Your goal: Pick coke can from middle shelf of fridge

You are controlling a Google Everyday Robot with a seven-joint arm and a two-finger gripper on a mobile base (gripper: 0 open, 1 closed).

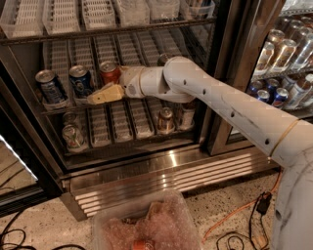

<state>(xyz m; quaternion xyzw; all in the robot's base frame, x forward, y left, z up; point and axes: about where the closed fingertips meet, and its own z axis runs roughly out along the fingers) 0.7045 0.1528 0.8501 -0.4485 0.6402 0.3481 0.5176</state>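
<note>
Camera view | gripper (105,92) at middle shelf (105,51) of fridge (146,171) — just in front of coke can (110,72) | grip state — cannot tell

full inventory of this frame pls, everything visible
Red coke can with silver top: 1, red, middle shelf of fridge.
Blue drinks cans: 2, blue, same shelf, left of the coke can.
Dull metallic cans: at least 4, colours unclear, rack below.
White plastic baskets: several, white, top rack.
Bottles and blue cans: several, neighbouring cooler, right.
Clear plastic bin: 1, floor, bottom centre.
Cables: black left, orange right, on the floor.
White robot arm: 1, reaching in from the right.
Gripper: 1, tan, at middle shelf, by coke can's lower left.
</note>
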